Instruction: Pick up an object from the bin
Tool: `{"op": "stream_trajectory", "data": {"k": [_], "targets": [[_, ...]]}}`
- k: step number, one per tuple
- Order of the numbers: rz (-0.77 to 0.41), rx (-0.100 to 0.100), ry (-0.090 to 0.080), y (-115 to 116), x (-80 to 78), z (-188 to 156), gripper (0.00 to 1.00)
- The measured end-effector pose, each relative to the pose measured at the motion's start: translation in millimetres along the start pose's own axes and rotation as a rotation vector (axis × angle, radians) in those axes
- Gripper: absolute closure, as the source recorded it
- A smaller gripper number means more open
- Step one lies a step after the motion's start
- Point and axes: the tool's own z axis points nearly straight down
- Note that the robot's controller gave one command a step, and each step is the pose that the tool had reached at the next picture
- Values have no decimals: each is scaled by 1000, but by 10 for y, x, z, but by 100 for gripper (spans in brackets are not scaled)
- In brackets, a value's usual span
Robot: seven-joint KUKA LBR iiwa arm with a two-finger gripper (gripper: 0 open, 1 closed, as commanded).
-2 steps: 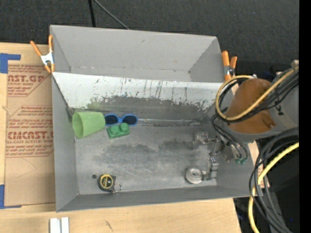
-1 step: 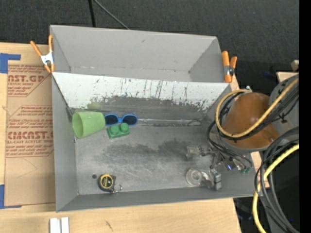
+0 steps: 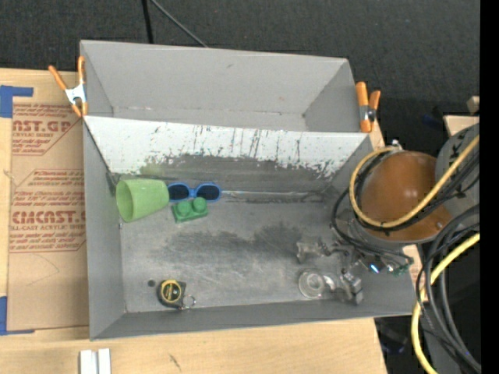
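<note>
Gripper (image 3: 337, 273) low in the near right corner of the bin (image 3: 234, 142); loose or clenched, can't tell. Clear round cap (image 3: 312, 284) just beside it, leftward. Far left: green cup (image 3: 142, 199) lying down, bumpy green block (image 3: 189, 209); near left: small yellow tape (image 3: 170, 291).

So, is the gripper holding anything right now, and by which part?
Cannot tell. The gripper sits low in the grey metal bin's near right corner, beside a small clear round piece; no hold on it can be made out.
</note>
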Motion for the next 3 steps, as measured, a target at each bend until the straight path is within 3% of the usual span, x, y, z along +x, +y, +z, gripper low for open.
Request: {"op": "stream_trajectory", "data": {"k": [1, 2, 3], "targets": [[407, -5, 12, 94, -204, 21, 0], [363, -1, 7, 245, -209, 10, 0], [645, -3, 12, 105, -418, 24, 0]]}}
